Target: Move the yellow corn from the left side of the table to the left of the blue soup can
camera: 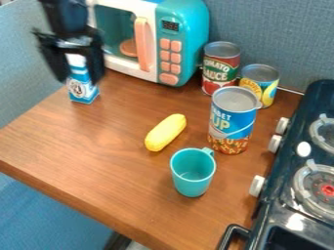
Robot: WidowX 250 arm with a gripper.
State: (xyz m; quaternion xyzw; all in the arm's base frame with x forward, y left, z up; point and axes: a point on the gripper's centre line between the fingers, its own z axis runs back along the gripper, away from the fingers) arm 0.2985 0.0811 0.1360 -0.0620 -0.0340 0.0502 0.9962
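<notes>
Carton (pixel 87 93) with round printed emblem (pixel 77 89) at spread pincer (pixel 79 81); blue-labelled can (pixel 242 121) bears white lettering (pixel 220 120).

Hand (pixel 78 78) blurred, hiding part of carton (pixel 83 91); microwave (pixel 186 29) cut off at top, stove (pixel 287 168) at right.

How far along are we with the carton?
Done, by the look of it: the gripper is at the carton, around its upper part in this view. In hand: can't confirm a hold. Left: any lift, since the carton appears upright on the wooden counter, left of the toy microwave in the picture.
</notes>
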